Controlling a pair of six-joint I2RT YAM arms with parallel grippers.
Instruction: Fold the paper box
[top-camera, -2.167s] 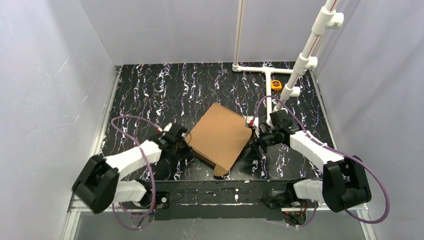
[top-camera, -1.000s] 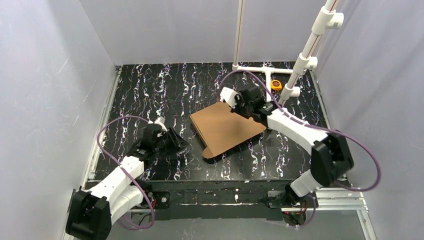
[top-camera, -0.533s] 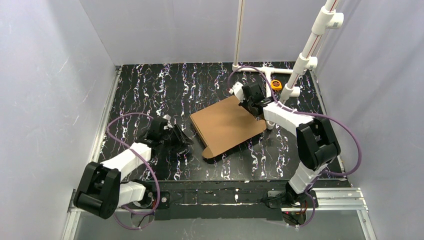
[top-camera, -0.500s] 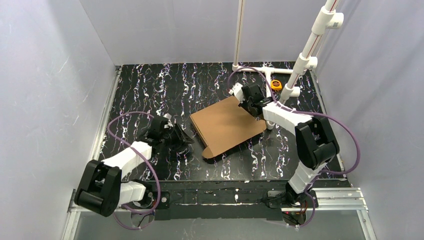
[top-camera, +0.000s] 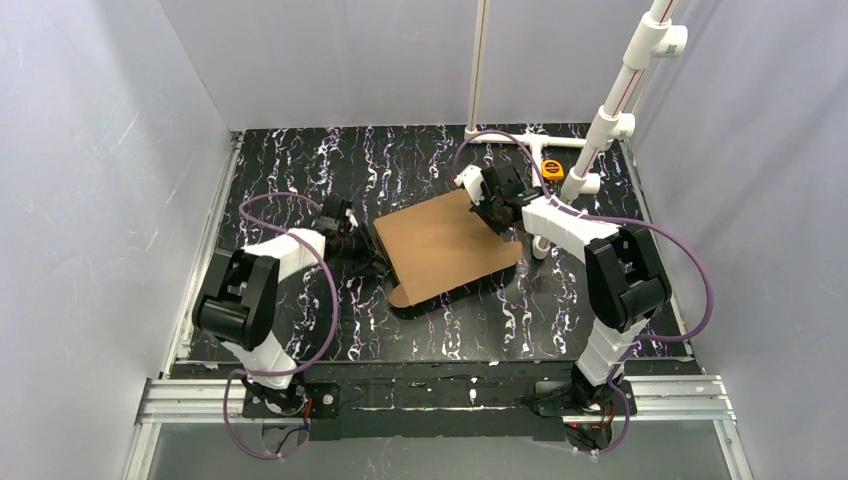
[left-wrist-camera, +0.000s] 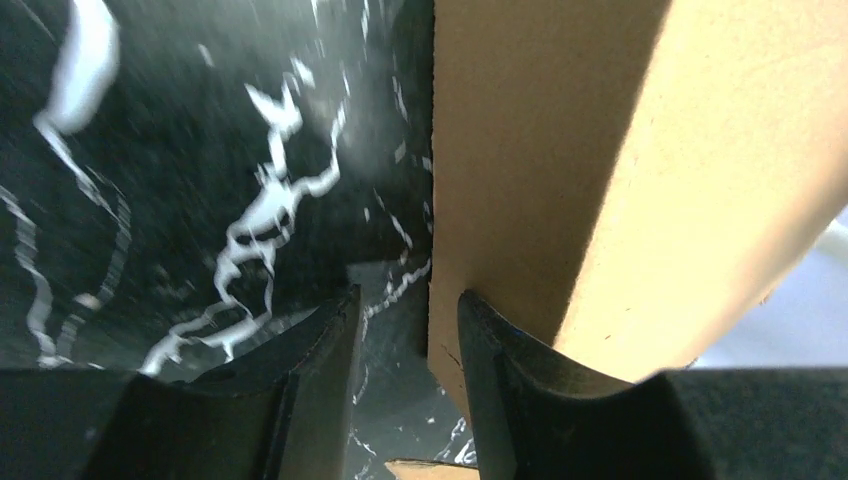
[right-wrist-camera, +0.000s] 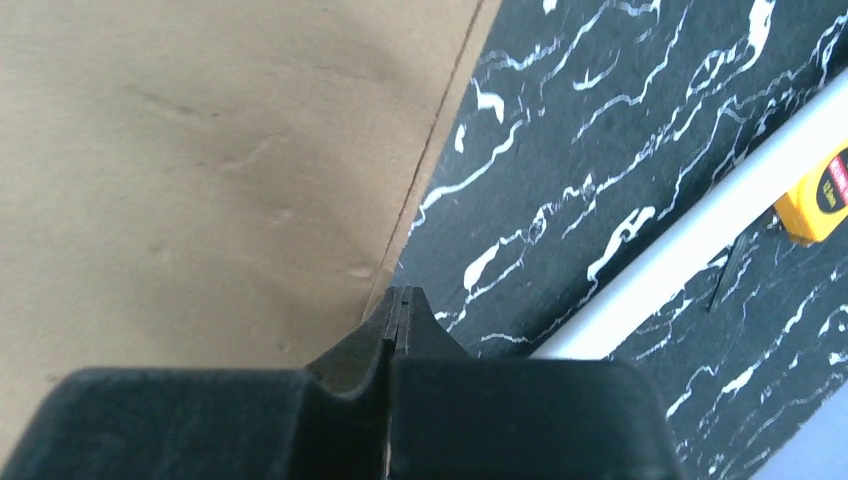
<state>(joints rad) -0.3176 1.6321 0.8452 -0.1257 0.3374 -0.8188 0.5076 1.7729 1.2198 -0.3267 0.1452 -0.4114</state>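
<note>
The plain brown corrugated cardboard box lies at the middle of the black, white-veined marbled tabletop. It is turned so that its corners point roughly to 10, 1, 4 and 7 o'clock. Its broad top panel faces up, and a small rounded tab sticks out at the 7 o'clock corner. A dark shadow runs under its near edge.

The left fingers sit at the box's 9 o'clock side, right against the cardboard. In the left wrist view they stand narrowly apart. The cut edge of the cardboard comes down into the gap between them. One finger is over bare tabletop and the other lies against the brown panel. They are not pinched on it.

The right fingers are at the box's 1 o'clock corner. The right wrist view shows them pressed tight together with no gap. Their joined tips are right at the cardboard's edge, where brown panel meets tabletop. Whether they touch the cardboard cannot be told.

A white plastic pipe frame rests at the tabletop's 1 o'clock area. A small yellow tape measure lies just beside it, well apart from the box. Both show again at the right wrist view's 3 o'clock side, pipe and tape measure.
</note>
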